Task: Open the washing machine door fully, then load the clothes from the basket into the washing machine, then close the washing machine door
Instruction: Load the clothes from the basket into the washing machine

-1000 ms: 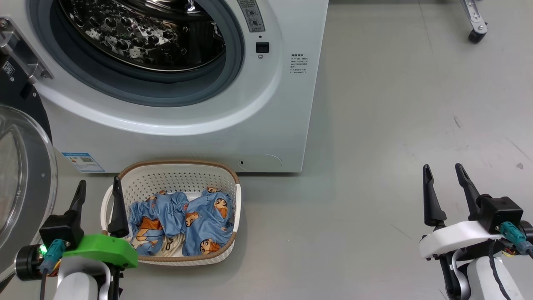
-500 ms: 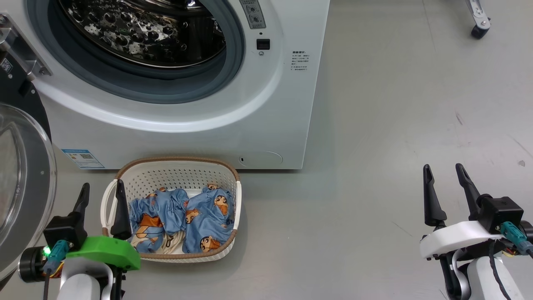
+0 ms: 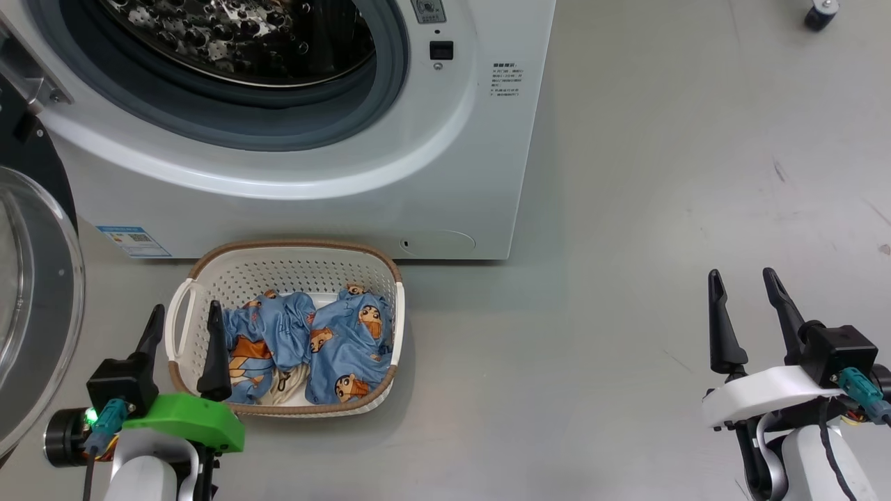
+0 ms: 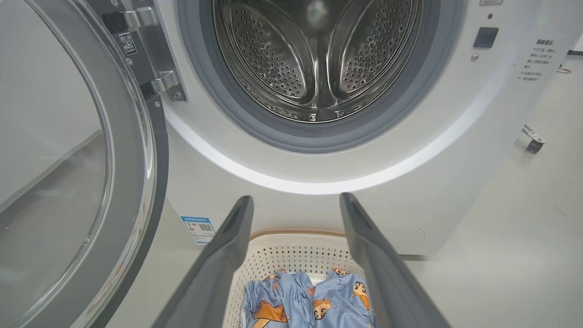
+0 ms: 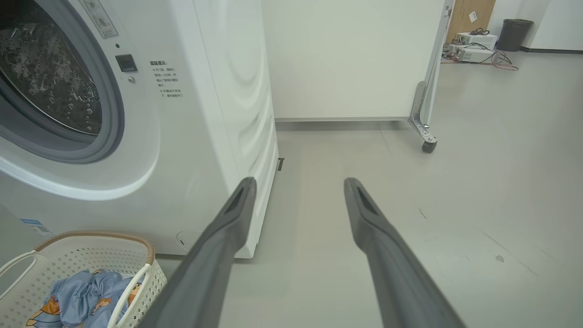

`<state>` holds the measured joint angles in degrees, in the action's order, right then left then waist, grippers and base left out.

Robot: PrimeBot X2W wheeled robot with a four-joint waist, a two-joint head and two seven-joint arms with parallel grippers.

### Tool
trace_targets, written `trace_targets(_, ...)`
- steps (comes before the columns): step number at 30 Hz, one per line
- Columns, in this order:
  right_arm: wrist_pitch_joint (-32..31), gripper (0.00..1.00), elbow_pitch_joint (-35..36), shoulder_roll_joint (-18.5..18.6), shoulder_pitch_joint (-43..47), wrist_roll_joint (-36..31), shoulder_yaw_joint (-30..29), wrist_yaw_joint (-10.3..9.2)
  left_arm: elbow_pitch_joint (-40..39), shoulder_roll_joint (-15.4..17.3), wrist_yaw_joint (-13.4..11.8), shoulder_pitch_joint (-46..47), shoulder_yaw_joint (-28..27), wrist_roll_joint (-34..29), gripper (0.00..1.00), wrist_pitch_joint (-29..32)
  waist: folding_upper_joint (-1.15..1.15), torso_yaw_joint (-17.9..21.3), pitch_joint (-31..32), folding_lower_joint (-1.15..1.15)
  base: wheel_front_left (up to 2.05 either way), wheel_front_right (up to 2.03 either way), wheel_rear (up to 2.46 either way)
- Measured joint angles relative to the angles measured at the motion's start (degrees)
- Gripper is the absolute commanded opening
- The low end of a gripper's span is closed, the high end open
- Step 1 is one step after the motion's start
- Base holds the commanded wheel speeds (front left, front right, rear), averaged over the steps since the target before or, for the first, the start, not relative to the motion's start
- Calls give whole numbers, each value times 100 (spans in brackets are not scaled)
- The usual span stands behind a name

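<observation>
Head view has tilted; left hand (image 3: 186, 309), spread like right hand (image 3: 741, 275), nears basket (image 3: 292, 245).

The basket (image 3: 292, 278) sits on the floor (image 3: 626, 292) just before the washing machine (image 3: 473, 174), the clothes (image 3: 341, 348) in it; the washing machine door (image 3: 35, 313) stands to their left.

Washer (image 3: 480, 174) door (image 3: 35, 306) open; blue clothes (image 3: 313, 344) in basket (image 3: 292, 261).
</observation>
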<state>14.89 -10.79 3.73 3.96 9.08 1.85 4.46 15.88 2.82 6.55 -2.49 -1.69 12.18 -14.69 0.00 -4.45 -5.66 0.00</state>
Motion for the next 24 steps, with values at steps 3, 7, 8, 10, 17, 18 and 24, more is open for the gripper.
trace_targets(3, 0, 100, 21, -1, -6, 0, 5, 1, 7, 0, 1, 9, 12, 0, 100, 0, 0, -18, -111, 0, 0, 0, 0)
trace_targets(7, 0, 100, 26, -2, -26, -2, 19, 0, 51, 0, 3, 19, 51, 0, 100, 0, 0, -38, -297, 0, 0, 0, 0)
trace_targets(8, 0, 100, 26, -2, -37, -2, 19, 0, 52, -1, 3, 26, 57, 2, 100, 0, 0, -43, -351, 0, 0, 0, 0)
trace_targets(10, 0, 100, 27, -2, -78, -2, 19, 1, 52, -2, 3, 65, 59, 27, 100, 0, 0, -51, -461, 0, 0, 0, 0)
trace_targets(17, 0, 100, 121, -1, -339, -11, 51, 1, 116, -10, 5, 358, 183, 53, 100, 0, 0, -49, -958, 0, 0, 0, 0)
trace_targets(18, 0, 100, 134, -1, -373, -12, 49, 1, 133, -12, 9, 399, 197, 54, 100, 0, 0, -45, -1026, 0, 0, 0, 0)
trace_targets(24, 0, 100, 205, 23, -527, -21, 48, 1, 234, -16, 23, 677, 335, 99, 100, 0, 0, -19, -1436, 0, 0, 0, 0)
